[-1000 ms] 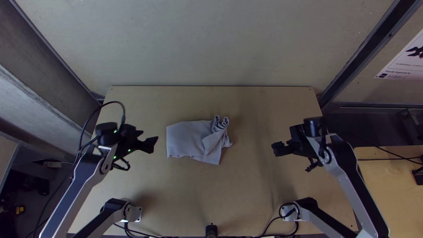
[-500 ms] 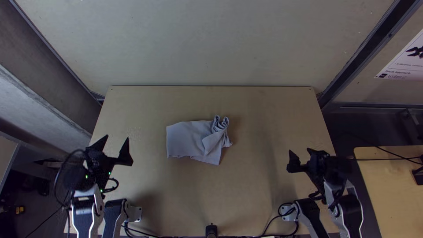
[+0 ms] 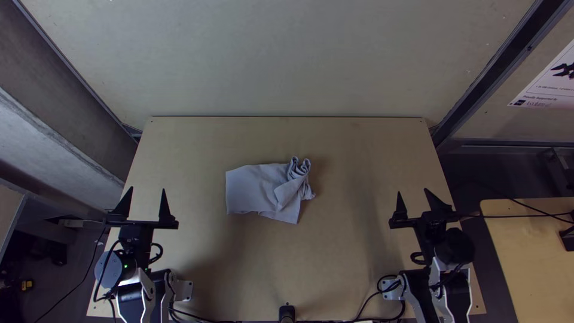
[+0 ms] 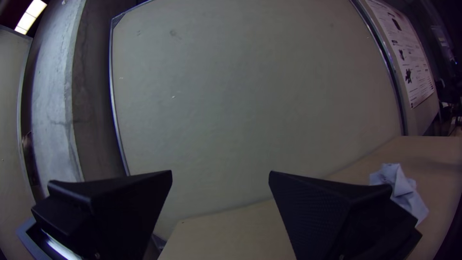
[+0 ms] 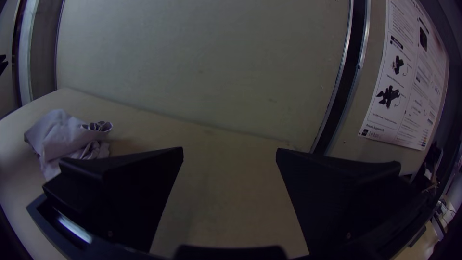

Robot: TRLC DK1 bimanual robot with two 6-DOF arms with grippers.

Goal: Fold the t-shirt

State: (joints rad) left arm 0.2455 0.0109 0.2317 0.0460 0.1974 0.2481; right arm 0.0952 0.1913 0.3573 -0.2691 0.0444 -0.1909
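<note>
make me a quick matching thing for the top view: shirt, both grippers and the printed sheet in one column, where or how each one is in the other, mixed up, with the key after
Column 1
1. t-shirt
2. left gripper
3. right gripper
4. printed sheet

Column 2
A. open, at the right side of the table
B. white with dark print, at the view's right edge
C. pale grey, near the table's middle, bunched at one end
D. open, at the table's left side

Pairs: 1-C, 2-D, 3-A, 4-B

The t-shirt (image 3: 254,188) is matt cloth, the table (image 3: 353,257) wood
</note>
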